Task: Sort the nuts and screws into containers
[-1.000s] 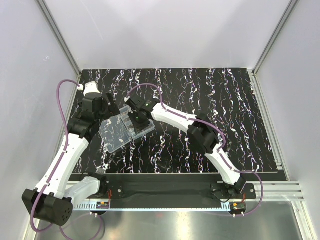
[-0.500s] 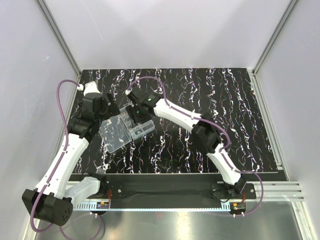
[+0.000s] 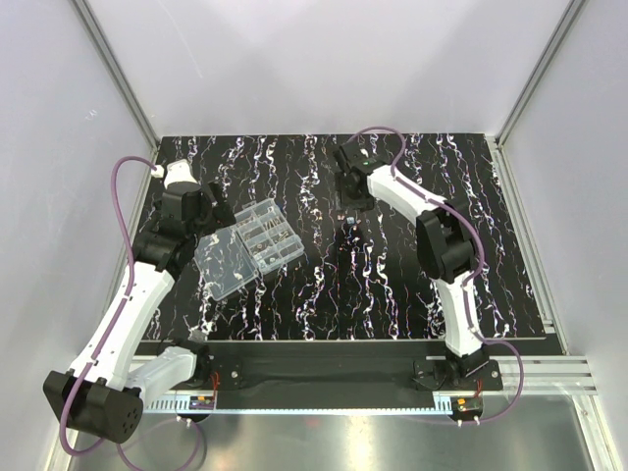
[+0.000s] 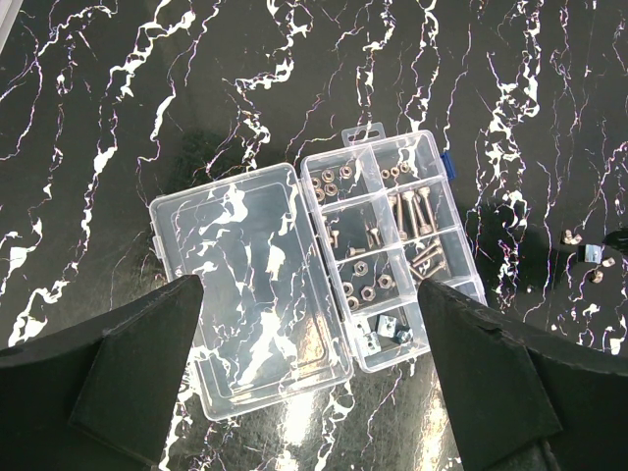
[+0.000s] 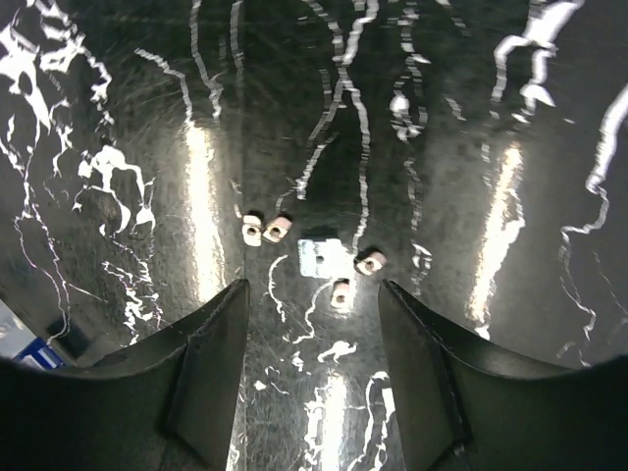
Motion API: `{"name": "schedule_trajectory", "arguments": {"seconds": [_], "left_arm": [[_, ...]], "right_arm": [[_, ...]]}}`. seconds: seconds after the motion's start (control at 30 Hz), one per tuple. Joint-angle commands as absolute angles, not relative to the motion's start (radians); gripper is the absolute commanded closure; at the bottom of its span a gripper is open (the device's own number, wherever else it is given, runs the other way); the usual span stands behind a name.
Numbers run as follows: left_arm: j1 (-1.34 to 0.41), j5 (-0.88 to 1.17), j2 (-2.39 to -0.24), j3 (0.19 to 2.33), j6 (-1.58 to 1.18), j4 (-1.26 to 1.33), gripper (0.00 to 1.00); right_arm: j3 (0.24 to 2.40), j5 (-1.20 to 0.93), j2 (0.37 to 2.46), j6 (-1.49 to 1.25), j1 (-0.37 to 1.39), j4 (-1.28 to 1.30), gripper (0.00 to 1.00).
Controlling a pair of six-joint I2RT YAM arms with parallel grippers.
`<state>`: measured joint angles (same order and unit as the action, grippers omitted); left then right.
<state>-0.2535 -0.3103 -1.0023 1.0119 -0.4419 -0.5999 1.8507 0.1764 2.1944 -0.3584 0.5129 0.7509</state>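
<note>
**Figure: approach to a loose nut.** The right gripper (image 5: 312,287) hangs over a small cluster on the table (image 5: 510,118). The cluster lies right of the box (image 3: 257,245) and well apart from it. The jaws stand partly open with nothing between them.

The cluster is four nuts (image 5: 278,228) and one square silvery piece (image 5: 319,257). Two nuts lie side by side. The other two sit just beside the square piece.

The left gripper (image 4: 309,283) hangs above the box, jaws spread fully and empty. The lid (image 4: 245,304) is laid flat open on the box's left. The compartments (image 4: 437,294) already hold sorted screws (image 4: 412,211), nuts, and square pieces in an end cell.

The step in hand is judged to be picking a single nut.

- **Choice of nut:** each finger is far broader than a nut, so take one on the cluster's rim, not one hemmed in by the square piece.
- **Descent:** centre the gap on that nut alone and come straight down until the tips almost touch the table.
- **Closing:** close slowly. A fast or off-centre close would probably flick the nut away or drag its neighbour along.
- **Glare:** bright streaks on the table resemble the pale nuts, so aim by the ring shape.
- **Drop:** release over a cell that already holds nuts.
</note>
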Motion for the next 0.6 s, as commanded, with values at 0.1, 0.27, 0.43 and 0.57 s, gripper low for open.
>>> {"name": "schedule_trajectory", "arguments": {"seconds": [0.1, 0.27, 0.43, 0.57], "left_arm": [[-0.256, -0.311, -0.996, 1.011, -0.436, -0.558, 0.01], [-0.256, -0.318, -0.999, 1.011, -0.436, -0.561, 0.01], [-0.255, -0.314, -0.999, 1.011, -0.436, -0.56, 0.01], [-0.255, -0.314, -0.994, 1.011, -0.437, -0.56, 0.01]], "right_arm": [[1.91, 0.166, 2.249, -0.27, 0.526, 0.698, 0.39], [1.93, 0.185, 2.279, -0.27, 0.525, 0.719, 0.39], [1.893, 0.198, 2.283, -0.275, 0.525, 0.713, 0.41], [1.878, 0.196, 2.289, -0.276, 0.52, 0.707, 0.43]]}}
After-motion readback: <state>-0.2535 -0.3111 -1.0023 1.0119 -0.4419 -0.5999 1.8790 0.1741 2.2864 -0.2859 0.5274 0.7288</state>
